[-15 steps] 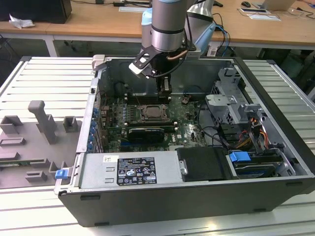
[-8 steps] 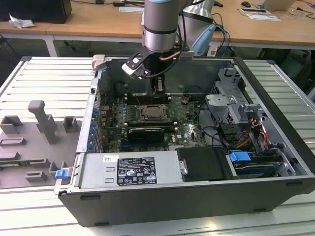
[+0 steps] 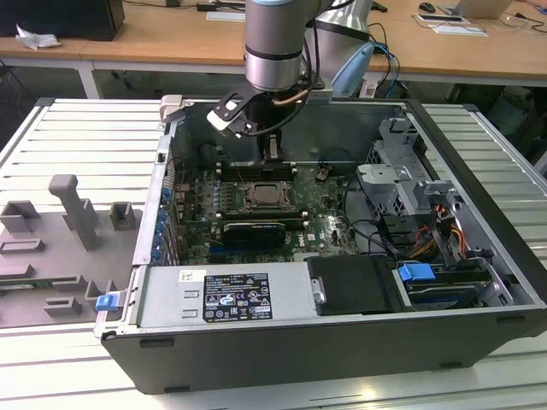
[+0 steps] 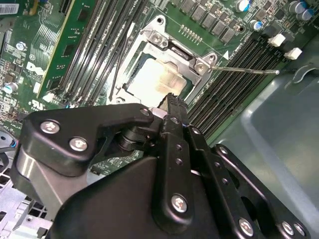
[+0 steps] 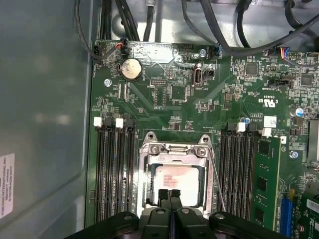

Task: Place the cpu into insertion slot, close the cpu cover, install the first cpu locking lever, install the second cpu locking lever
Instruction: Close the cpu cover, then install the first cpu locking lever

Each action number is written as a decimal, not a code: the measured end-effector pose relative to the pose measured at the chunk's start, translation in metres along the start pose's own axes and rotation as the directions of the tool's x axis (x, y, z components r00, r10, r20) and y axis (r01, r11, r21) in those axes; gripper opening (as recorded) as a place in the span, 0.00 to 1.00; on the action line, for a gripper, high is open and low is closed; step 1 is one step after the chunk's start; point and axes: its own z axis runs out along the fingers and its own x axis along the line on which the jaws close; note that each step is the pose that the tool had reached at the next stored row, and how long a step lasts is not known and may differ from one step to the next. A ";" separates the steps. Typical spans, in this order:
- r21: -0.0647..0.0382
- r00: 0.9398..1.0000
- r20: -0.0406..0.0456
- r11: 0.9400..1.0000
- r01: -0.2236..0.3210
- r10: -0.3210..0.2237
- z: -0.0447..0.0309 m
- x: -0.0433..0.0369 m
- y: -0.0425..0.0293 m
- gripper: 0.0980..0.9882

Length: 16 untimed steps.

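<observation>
Grey computer case lies open, the arm pointing straight down over its green motherboard. The hand, pinched together and empty, hovers by the cpu cover, lowered on the cpu in the insertion slot; the second wrist view shows a thin lever jutting aside.

A robotics lab: open computer case on a slatted metal bench, wooden desks behind.
</observation>
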 end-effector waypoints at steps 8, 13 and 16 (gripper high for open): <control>0.000 1.000 0.000 1.000 0.000 0.000 -0.0104 0.0001 -0.0030 0.01; 0.000 0.999 0.003 0.999 0.035 -0.035 -0.0147 0.0000 -0.0029 0.01; -0.001 0.988 0.002 0.988 0.151 -0.151 -0.0146 0.0000 -0.0030 0.01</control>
